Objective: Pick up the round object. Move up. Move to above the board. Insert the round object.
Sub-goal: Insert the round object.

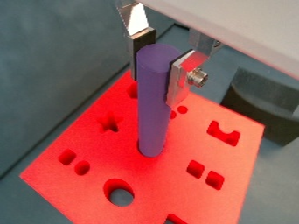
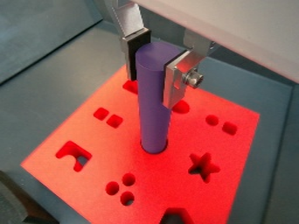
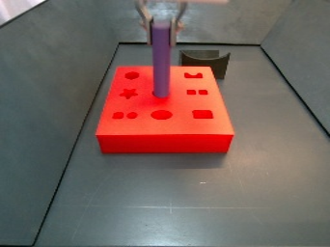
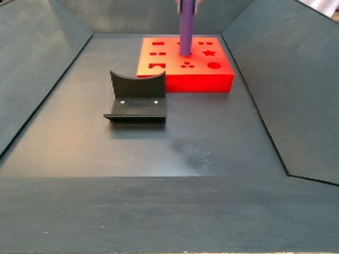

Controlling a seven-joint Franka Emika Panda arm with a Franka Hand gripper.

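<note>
My gripper (image 1: 160,59) is shut on the top of the round object (image 1: 152,101), a slim purple cylinder held upright; both wrist views show this (image 2: 158,57). The peg (image 2: 149,101) reaches down to the middle of the red board (image 1: 82,131), and its lower end meets the top there at what looks like a round hole. I cannot tell how deep it sits. In both side views the peg (image 3: 160,58) (image 4: 187,25) stands upright over the board (image 3: 168,137) (image 4: 199,81). The gripper (image 3: 160,12) shows at the top of a side view.
A dark grey curved block (image 4: 135,97) stands on the floor beside the board, also seen in a side view (image 3: 206,63) and a wrist view (image 1: 263,96). Grey walls enclose the floor. The board has star, square, round and U-shaped cut-outs around the peg.
</note>
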